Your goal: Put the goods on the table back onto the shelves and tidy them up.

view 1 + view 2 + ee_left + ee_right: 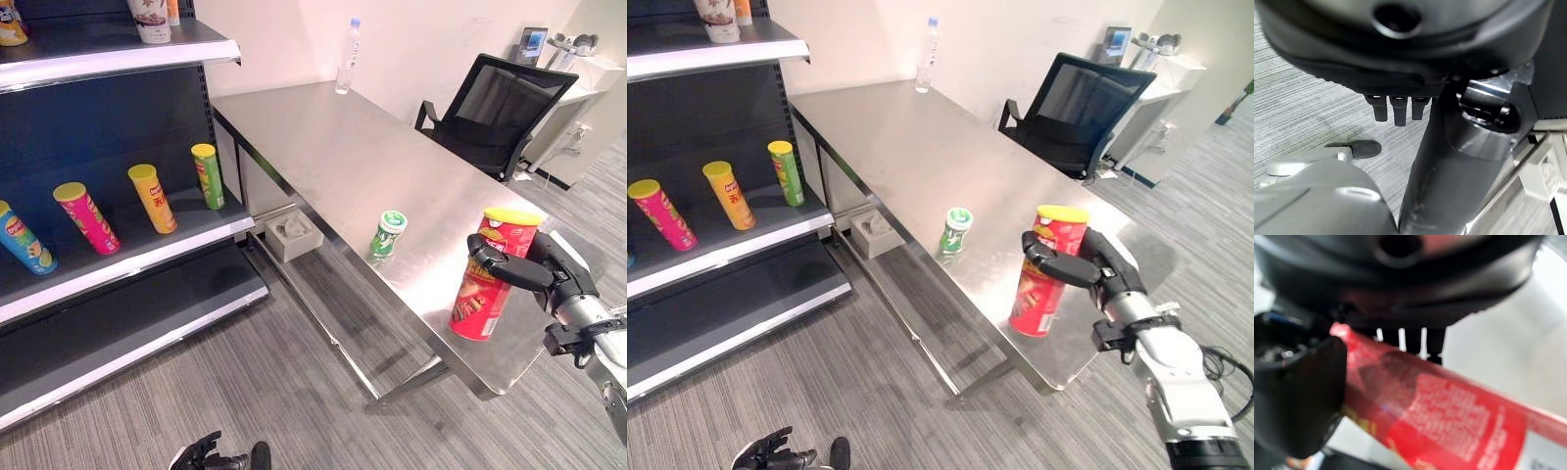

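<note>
Your right hand's fingers are curled round the red chip can, thumb across its front just under the yellow lid and the rest wrapped behind it, so the right hand has a real clamp on the can at the lower right of the frame. The can stands tilted, its base touching or just off the steel counter; I cannot tell which. Lift it straight up first so the base clears the surface before you swing, and keep it near upright, since the grip sits high and the long body below can swing. A small green tub stands on the counter nearer the middle of the frame, well apart from the can, and is, by my judgement, the next item to fetch. Carry the can toward the shelf at the left, where a green can, an orange can, a pink can and a blue can stand in a row; set yours in line with them. Your left hand hangs low at the bottom edge over the carpet, fingers loosely bent and holding nothing. A water bottle stands at the counter's far end.
</note>
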`<state>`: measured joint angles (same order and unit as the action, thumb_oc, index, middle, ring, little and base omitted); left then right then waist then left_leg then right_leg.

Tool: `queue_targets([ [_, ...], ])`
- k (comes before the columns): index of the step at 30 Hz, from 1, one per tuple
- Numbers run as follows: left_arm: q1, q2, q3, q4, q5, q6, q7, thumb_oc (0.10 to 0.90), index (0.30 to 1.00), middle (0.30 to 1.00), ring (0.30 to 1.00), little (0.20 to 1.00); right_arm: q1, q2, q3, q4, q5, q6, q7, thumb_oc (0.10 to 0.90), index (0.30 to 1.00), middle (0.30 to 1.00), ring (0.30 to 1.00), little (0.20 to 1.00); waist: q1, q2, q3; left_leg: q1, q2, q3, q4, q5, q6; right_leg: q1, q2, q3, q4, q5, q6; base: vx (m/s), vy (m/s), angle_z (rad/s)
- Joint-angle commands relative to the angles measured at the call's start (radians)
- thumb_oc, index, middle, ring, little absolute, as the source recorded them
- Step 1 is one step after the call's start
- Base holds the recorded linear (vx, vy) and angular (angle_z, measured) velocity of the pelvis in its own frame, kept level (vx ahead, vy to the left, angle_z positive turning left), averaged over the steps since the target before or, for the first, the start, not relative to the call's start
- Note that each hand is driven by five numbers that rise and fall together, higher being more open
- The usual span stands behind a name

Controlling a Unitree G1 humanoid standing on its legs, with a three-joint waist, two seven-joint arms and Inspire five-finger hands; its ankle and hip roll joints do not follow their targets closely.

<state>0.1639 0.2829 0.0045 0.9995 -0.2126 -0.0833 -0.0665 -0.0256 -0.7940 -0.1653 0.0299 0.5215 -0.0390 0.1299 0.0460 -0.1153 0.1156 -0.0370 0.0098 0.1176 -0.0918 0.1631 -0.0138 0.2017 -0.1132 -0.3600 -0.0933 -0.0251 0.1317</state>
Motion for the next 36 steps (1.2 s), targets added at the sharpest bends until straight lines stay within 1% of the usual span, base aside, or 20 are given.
queue_targets([
  [1, -0.005, 0.037, -0.015, -0.02, -0.029, -0.027, 0.027, 0.8, 0.9, 0.9, 0.9, 0.9, -0.211, -0.046, -0.103, -0.102, 0.064, -0.199, -0.094, 0.4, 0.3, 0.3, 0.3, 0.3, 0.074, 0.029, -0.029, 0.065, 0.101, -0.022, 0.004, -0.112, -0.092, -0.075, 0.009, -0.016, 0.006, 0.016, 0.01, -0.06, -0.041, 0.33],
  [3, -0.005, 0.037, -0.014, -0.02, -0.029, -0.027, 0.027, 0.8, 0.9, 0.9, 0.9, 0.9, -0.211, -0.045, -0.103, -0.103, 0.063, -0.199, -0.096, 0.4, 0.3, 0.3, 0.3, 0.3, 0.071, 0.028, -0.029, 0.064, 0.101, -0.025, 0.004, -0.111, -0.093, -0.075, 0.009, -0.019, 0.006, 0.016, 0.009, -0.08, -0.041, 0.36],
  [4, -0.01, 0.035, -0.015, -0.03, -0.058, -0.03, 0.04, 0.8, 0.9, 0.9, 0.9, 0.9, -0.265, -0.012, -0.112, -0.176, 0.055, -0.236, -0.134, 0.4, 0.3, 0.3, 0.3, 0.3, 0.112, 0.042, 0.004, 0.022, 0.087, -0.07, 0.026, -0.087, -0.107, -0.066, 0.008, -0.047, 0.006, 0.001, -0.002, -0.18, -0.062, 0.24],
  [8, -0.022, 0.025, -0.018, -0.04, -0.099, -0.03, 0.053, 0.8, 0.9, 0.9, 0.9, 0.9, -0.306, 0.023, -0.115, -0.241, 0.032, -0.262, -0.176, 0.4, 0.3, 0.3, 0.3, 0.3, 0.127, 0.051, 0.023, -0.038, 0.101, -0.09, 0.109, -0.109, -0.128, -0.058, -0.021, -0.129, 0.006, 0.007, -0.012, -0.17, 0.072, 0.86],
  [10, -0.028, 0.023, -0.013, -0.034, -0.104, -0.032, 0.059, 0.8, 0.9, 0.9, 0.9, 0.9, -0.325, 0.045, -0.102, -0.264, 0.024, -0.266, -0.178, 0.4, 0.3, 0.3, 0.3, 0.3, 0.131, 0.051, 0.024, -0.013, 0.146, -0.105, 0.116, -0.122, -0.137, -0.058, -0.048, -0.151, 0.01, 0.023, -0.012, -0.06, 0.194, 0.76],
  [12, -0.031, 0.025, -0.012, -0.034, -0.107, -0.04, 0.067, 0.8, 0.9, 0.9, 0.9, 0.9, -0.343, 0.061, -0.072, -0.291, 0.011, -0.269, -0.172, 0.4, 0.3, 0.3, 0.3, 0.3, 0.117, 0.054, 0.023, 0.017, 0.235, -0.113, 0.119, -0.113, -0.148, -0.066, -0.09, -0.171, 0.019, 0.037, 0.0, -0.1, 0.322, 0.58],
  [14, -0.029, 0.031, -0.01, -0.04, -0.105, -0.047, 0.078, 0.8, 0.9, 0.9, 0.9, 0.9, -0.354, 0.055, -0.047, -0.296, -0.018, -0.263, -0.171, 0.4, 0.3, 0.3, 0.3, 0.3, 0.097, 0.069, 0.01, 0.04, 0.323, -0.116, 0.128, -0.053, -0.173, -0.072, -0.124, -0.18, 0.029, 0.047, 0.017, -0.08, 0.341, 0.42],
  [15, -0.028, 0.03, -0.009, -0.041, -0.105, -0.047, 0.078, 0.8, 0.9, 0.9, 0.9, 0.9, -0.356, 0.055, -0.045, -0.295, -0.019, -0.263, -0.172, 0.4, 0.3, 0.3, 0.3, 0.3, 0.095, 0.071, 0.009, 0.041, 0.325, -0.117, 0.124, -0.051, -0.174, -0.072, -0.122, -0.181, 0.03, 0.046, 0.017, -0.07, 0.464, 0.66],
  [16, -0.026, 0.038, -0.011, -0.056, -0.099, -0.052, 0.086, 0.8, 0.9, 0.9, 0.9, 0.9, -0.355, 0.057, -0.033, -0.312, -0.034, -0.252, -0.164, 0.4, 0.3, 0.3, 0.3, 0.3, 0.081, 0.088, -0.007, 0.062, 0.371, -0.122, 0.132, -0.01, -0.207, -0.078, -0.162, -0.188, 0.038, 0.065, 0.038, -0.07, 0.471, 0.85],
  [19, -0.026, 0.04, -0.024, -0.068, -0.074, -0.051, 0.08, 0.8, 0.9, 0.9, 0.9, 0.9, -0.324, 0.062, -0.037, -0.327, -0.068, -0.232, -0.155, 0.4, 0.3, 0.3, 0.3, 0.3, 0.067, 0.114, -0.034, 0.096, 0.331, -0.127, 0.088, -0.105, -0.223, -0.09, -0.255, -0.206, 0.04, 0.144, 0.092, -0.06, 0.621, 0.63],
  [22, -0.035, 0.057, -0.041, -0.071, -0.019, -0.053, 0.069, 0.8, 0.9, 0.9, 0.9, 0.9, -0.288, 0.097, -0.047, -0.326, -0.12, -0.212, -0.162, 0.4, 0.3, 0.3, 0.3, 0.3, 0.069, 0.104, -0.055, 0.129, 0.236, -0.096, 0.033, -0.224, -0.175, -0.103, -0.364, -0.202, 0.086, 0.204, 0.128, 0.01, 0.552, 0.49],
  [24, -0.047, 0.08, -0.054, -0.091, -0.001, -0.054, 0.067, 0.8, 0.9, 0.9, 0.9, 0.9, -0.268, 0.113, -0.043, -0.338, -0.145, -0.201, -0.165, 0.4, 0.3, 0.3, 0.3, 0.3, 0.051, 0.088, -0.029, 0.127, 0.164, -0.106, 0.023, -0.216, -0.126, -0.15, -0.405, -0.135, 0.17, 0.272, 0.105, -0.07, 0.479, 0.64],
  [25, -0.056, 0.086, -0.054, -0.097, -0.013, -0.052, 0.073, 0.8, 0.9, 0.9, 0.9, 0.9, -0.27, 0.114, -0.029, -0.345, -0.145, -0.2, -0.161, 0.4, 0.3, 0.3, 0.3, 0.3, 0.034, 0.089, -0.015, 0.123, 0.14, -0.11, 0.017, -0.202, -0.107, -0.185, -0.373, -0.053, 0.202, 0.242, 0.088, -0.1, 0.685, 0.98],
  [26, -0.051, 0.092, -0.032, -0.102, -0.029, -0.046, 0.071, 0.8, 0.9, 0.9, 0.9, 0.9, -0.283, 0.115, -0.008, -0.353, -0.137, -0.205, -0.147, 0.4, 0.3, 0.3, 0.3, 0.3, 0.028, 0.112, -0.008, 0.121, 0.101, -0.112, 0.004, -0.176, -0.073, -0.252, -0.211, 0.054, 0.3, 0.08, 0.024, -0.08, 0.605, 0.57],
  [27, -0.046, 0.091, -0.025, -0.095, -0.032, -0.043, 0.07, 0.8, 0.9, 0.9, 0.9, 0.9, -0.292, 0.116, 0.003, -0.355, -0.135, -0.207, -0.143, 0.4, 0.3, 0.3, 0.3, 0.3, 0.034, 0.115, -0.006, 0.125, 0.091, -0.113, 0.004, -0.177, -0.062, -0.255, -0.165, 0.043, 0.317, 0.038, 0.007, -0.08, 0.571, 0.66],
  [29, -0.018, 0.065, 0.006, -0.075, -0.056, -0.03, 0.077, 0.8, 0.9, 0.9, 0.9, 0.9, -0.306, 0.105, 0.084, -0.337, -0.165, -0.21, -0.122, 0.4, 0.3, 0.3, 0.3, 0.3, 0.05, 0.087, 0.019, 0.113, 0.023, -0.119, 0.011, -0.172, -0.037, -0.281, 0.024, 0.035, 0.279, -0.036, -0.042, -0.04, 0.217, 0.13],
  [31, -0.006, 0.04, 0.005, -0.08, -0.056, -0.031, 0.071, 0.8, 0.9, 0.9, 0.9, 0.9, -0.319, 0.107, 0.125, -0.355, -0.201, -0.191, -0.109, 0.4, 0.3, 0.3, 0.3, 0.3, 0.071, 0.052, 0.015, 0.089, -0.032, -0.157, 0.046, -0.185, -0.036, -0.198, 0.052, 0.093, 0.124, 0.001, -0.054, 0.07, 0.036, 0.44],
  [33, 0.009, 0.007, 0.006, -0.101, -0.08, -0.036, 0.069, 0.8, 0.9, 0.9, 0.9, 0.9, -0.302, 0.096, 0.155, -0.356, -0.225, -0.191, -0.1, 0.4, 0.3, 0.3, 0.3, 0.3, 0.086, 0.043, 0.029, 0.045, -0.049, -0.154, 0.167, -0.224, -0.048, -0.139, 0.037, 0.069, 0.054, 0.028, -0.048, 0.06, -0.023, 0.45],
  [34, 0.013, 0.003, 0.002, -0.107, -0.078, -0.036, 0.066, 0.8, 0.9, 0.9, 0.9, 0.9, -0.294, 0.096, 0.155, -0.356, -0.226, -0.186, -0.094, 0.4, 0.3, 0.3, 0.3, 0.3, 0.084, 0.046, 0.035, 0.027, -0.048, -0.144, 0.205, -0.231, -0.057, -0.123, 0.035, 0.056, 0.035, 0.032, -0.046, -0.06, 0.079, 0.89],
  [36, 0.022, -0.011, -0.006, -0.118, -0.078, -0.027, 0.062, 0.8, 0.9, 0.9, 0.9, 0.9, -0.27, 0.098, 0.171, -0.353, -0.237, -0.175, -0.08, 0.4, 0.3, 0.3, 0.3, 0.3, 0.077, 0.064, 0.05, -0.033, 0.013, -0.071, 0.268, -0.228, -0.084, -0.096, 0.018, 0.023, 0.006, 0.028, -0.035, -0.01, 0.256, 1.38],
])
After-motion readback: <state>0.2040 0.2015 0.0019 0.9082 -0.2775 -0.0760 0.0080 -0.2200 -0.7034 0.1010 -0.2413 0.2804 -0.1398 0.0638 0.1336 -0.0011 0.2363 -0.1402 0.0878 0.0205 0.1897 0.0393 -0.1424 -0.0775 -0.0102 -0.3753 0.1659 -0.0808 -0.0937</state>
